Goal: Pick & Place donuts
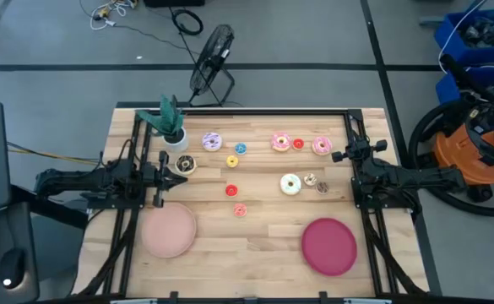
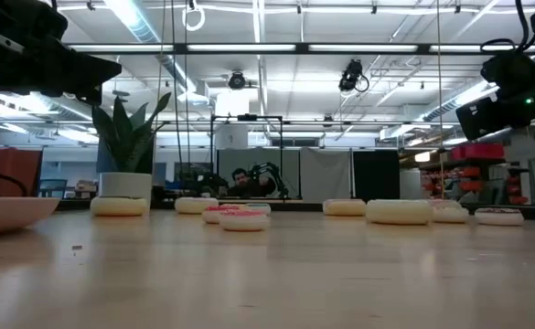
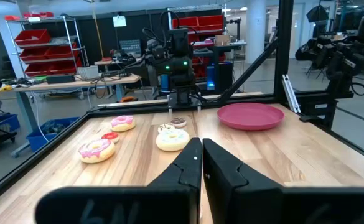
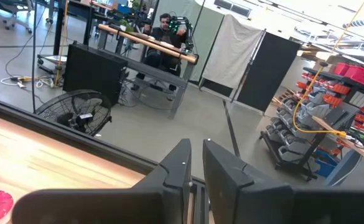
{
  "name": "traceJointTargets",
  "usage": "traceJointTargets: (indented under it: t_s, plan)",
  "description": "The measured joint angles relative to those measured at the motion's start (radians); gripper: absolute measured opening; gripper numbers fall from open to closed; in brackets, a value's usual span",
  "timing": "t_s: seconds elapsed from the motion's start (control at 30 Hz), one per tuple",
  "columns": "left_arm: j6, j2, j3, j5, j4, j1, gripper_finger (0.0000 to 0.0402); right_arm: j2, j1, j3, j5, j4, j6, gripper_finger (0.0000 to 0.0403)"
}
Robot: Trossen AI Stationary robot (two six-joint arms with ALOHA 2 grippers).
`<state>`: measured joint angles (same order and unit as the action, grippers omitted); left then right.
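Twelve donuts [image 1: 290, 184] well apart from both closed jaws.

**Two dark arms with angular fingers**

Both arms are showing matte black links with thin black cables. The left gripper [image 3: 201, 163] and the right gripper [image 4: 196, 167] are each carrying two wedge-shaped black fingers. Small green lights are glowing on the right arm.

We see a pale pink plate [image 1: 169, 231] sitting near-left on the wooden table [image 1: 255, 245], with a crimson plate [image 1: 329, 246] near-right. A potted green plant [image 1: 171, 125] stands far-left. Beyond the far edge, a black floor fan [image 1: 212, 55] rests on the grey floor, while an orange vacuum [image 1: 470, 148] sits off right.
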<state>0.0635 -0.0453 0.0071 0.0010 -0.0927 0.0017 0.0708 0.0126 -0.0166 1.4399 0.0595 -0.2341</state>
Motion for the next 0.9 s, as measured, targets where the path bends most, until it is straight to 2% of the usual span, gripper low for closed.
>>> traceJointTargets:
  t_s: [0.53, 0.63, 0.7, 0.8, 0.9]
  plan:
    - [0.000, 0.000, 0.000, 0.000, 0.000, 0.000, 0.0018, 0.000, 0.000, 0.000, -0.010, -0.002, 0.014, 0.0050]
    - [0.000, 0.000, 0.000, 0.000, 0.000, 0.000, 0.0018, 0.000, 0.002, 0.000, -0.154, -0.048, 0.321, 0.0050]
    - [0.000, 0.000, 0.000, 0.000, 0.000, 0.000, 0.0018, 0.000, 0.000, 0.000, -0.261, -0.077, 0.445, 0.0050]
    - [0.000, 0.000, 0.000, 0.000, 0.000, 0.000, 0.0018, 0.004, 0.004, 0.000, -0.494, -0.103, 0.399, 0.0050]
    - [0.000, 0.000, 0.000, 0.000, 0.000, 0.000, 0.0018, 0.008, 0.009, 0.000, -0.850, -0.127, 0.308, 0.0050]
